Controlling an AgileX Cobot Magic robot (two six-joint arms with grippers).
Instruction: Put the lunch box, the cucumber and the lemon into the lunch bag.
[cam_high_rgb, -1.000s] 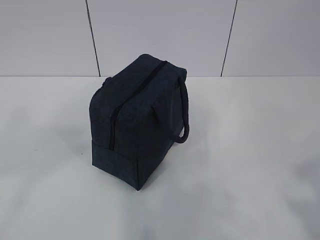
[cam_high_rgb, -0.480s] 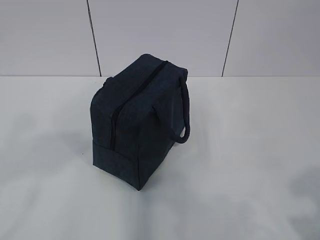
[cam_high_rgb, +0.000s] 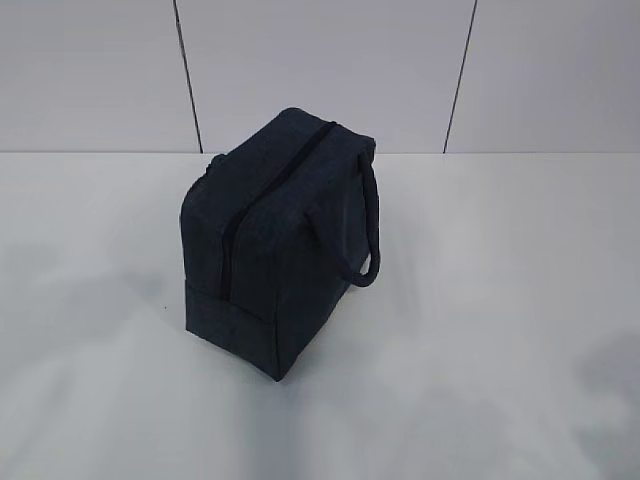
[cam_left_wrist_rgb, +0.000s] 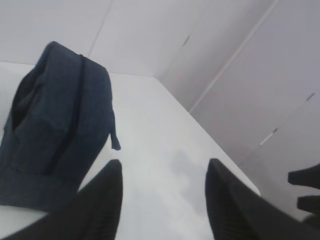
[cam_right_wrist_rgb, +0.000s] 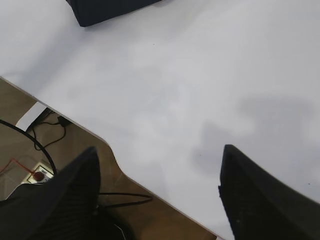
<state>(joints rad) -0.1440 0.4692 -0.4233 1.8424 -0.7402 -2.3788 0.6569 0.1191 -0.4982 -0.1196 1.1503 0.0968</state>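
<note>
The dark navy lunch bag (cam_high_rgb: 270, 240) stands upright in the middle of the white table, a loop handle (cam_high_rgb: 370, 225) hanging on its right side. Its zipper (cam_high_rgb: 300, 160) runs along the top and down the near end, and it looks closed. The lunch box, the cucumber and the lemon are out of view. Neither arm shows in the exterior view. My left gripper (cam_left_wrist_rgb: 164, 165) is open over bare table, with the lunch bag (cam_left_wrist_rgb: 55, 125) to its left. My right gripper (cam_right_wrist_rgb: 160, 150) is open and empty above the table's edge, a corner of the lunch bag (cam_right_wrist_rgb: 105, 9) far ahead.
The table's (cam_right_wrist_rgb: 165, 85) near edge is curved, with brown floor, cables (cam_right_wrist_rgb: 45, 140) and a power strip below it. A grey panelled wall (cam_high_rgb: 320, 70) stands behind the table. In the left wrist view, dark parts (cam_left_wrist_rgb: 306, 192) show past the table's far corner.
The lunch bag has not moved. Faint shadows on the table at the left and lower right of the exterior view have shifted slightly.
</note>
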